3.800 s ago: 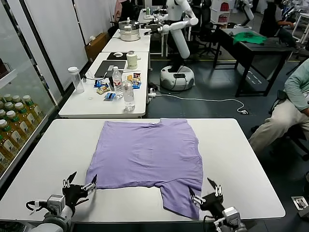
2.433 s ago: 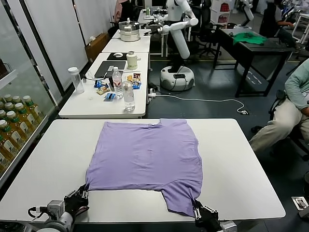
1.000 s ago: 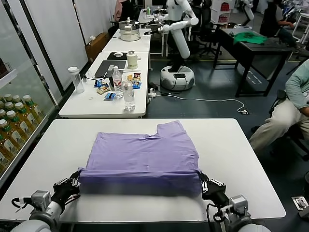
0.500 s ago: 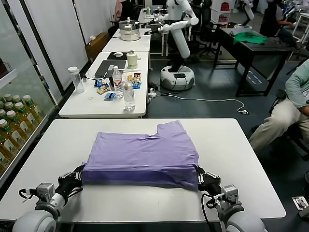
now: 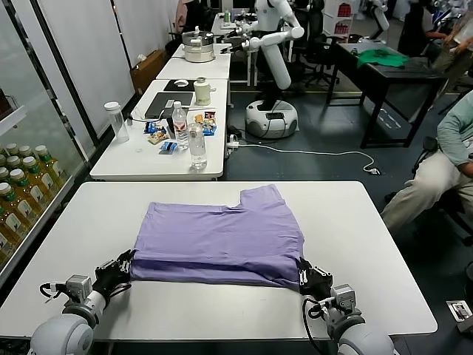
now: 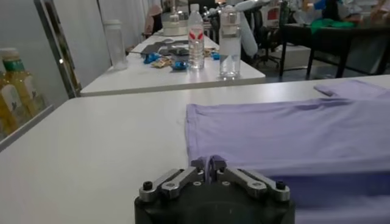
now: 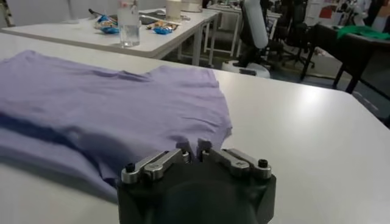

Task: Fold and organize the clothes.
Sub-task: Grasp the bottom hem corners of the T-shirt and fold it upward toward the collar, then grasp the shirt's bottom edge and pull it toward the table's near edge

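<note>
The lavender T-shirt (image 5: 222, 237) lies folded in half on the white table (image 5: 369, 244), its doubled edge toward me and one sleeve (image 5: 262, 196) sticking out at the far side. My left gripper (image 5: 124, 266) rests low on the table at the near left corner of the fold. In the left wrist view its jaws (image 6: 208, 163) stand nearly together with a sliver of lavender cloth (image 6: 292, 131) between them. My right gripper (image 5: 303, 274) sits at the near right corner. There its jaws (image 7: 195, 147) are almost closed against the shirt's edge (image 7: 103, 103).
Behind my table stands another table (image 5: 133, 166) with water bottles (image 5: 196, 144), a cup and snacks. Bottled drinks (image 5: 22, 185) fill a shelf at the left. A second robot (image 5: 273, 44), a green cloth (image 5: 380, 58) on a dark desk and a seated person (image 5: 443, 163) are farther back.
Both grippers have risen slightly at the shirt's folded edge. The raised fold now lies flat, and the jaws have gone from open to mostly closed.
</note>
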You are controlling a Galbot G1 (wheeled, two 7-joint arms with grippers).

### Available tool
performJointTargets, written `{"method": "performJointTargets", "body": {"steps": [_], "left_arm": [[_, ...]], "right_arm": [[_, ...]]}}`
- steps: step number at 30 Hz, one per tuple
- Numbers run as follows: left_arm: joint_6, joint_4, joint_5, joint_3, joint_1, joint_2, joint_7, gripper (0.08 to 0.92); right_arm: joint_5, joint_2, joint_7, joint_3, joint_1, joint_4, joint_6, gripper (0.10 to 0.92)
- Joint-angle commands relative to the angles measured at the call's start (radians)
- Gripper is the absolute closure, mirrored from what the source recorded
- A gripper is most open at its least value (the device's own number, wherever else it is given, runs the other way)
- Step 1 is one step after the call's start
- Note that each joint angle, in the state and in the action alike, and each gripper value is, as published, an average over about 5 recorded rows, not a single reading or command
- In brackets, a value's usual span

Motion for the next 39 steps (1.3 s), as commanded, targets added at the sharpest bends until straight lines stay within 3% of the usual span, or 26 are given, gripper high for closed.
{"method": "performJointTargets", "body": {"steps": [1, 12, 16, 19, 22, 27, 39], "left_arm": [[-0.007, 0.017, -0.001, -0.041, -0.006, 0.021, -0.022, 0.628], [0.061, -0.132, -0.186, -0.057, 0.13, 0.005, -0.092, 0.316], [0.088, -0.113, -0.18, -0.032, 0.121, -0.007, -0.091, 0.211], [0.11, -0.087, -0.158, -0.022, 0.106, -0.009, -0.101, 0.182], [0.132, -0.06, -0.143, -0.017, 0.092, -0.007, -0.132, 0.178], [0.138, -0.052, -0.144, -0.014, 0.091, -0.005, -0.145, 0.194], [0.133, -0.065, -0.148, -0.005, 0.089, -0.031, -0.132, 0.536]], "right_arm": [[-0.002, -0.003, 0.003, 0.023, -0.011, 0.018, -0.004, 0.542], [0.013, -0.022, 0.034, 0.046, -0.109, 0.081, -0.046, 0.247], [0.014, -0.011, 0.039, 0.031, -0.108, 0.064, -0.048, 0.207], [0.037, -0.005, 0.051, 0.026, -0.101, 0.049, -0.051, 0.203], [0.079, -0.002, 0.06, 0.02, -0.094, 0.037, -0.063, 0.226], [0.103, 0.004, 0.058, 0.002, -0.083, 0.015, -0.069, 0.354], [0.112, 0.015, 0.045, -0.004, -0.077, 0.014, -0.047, 0.7]]}}
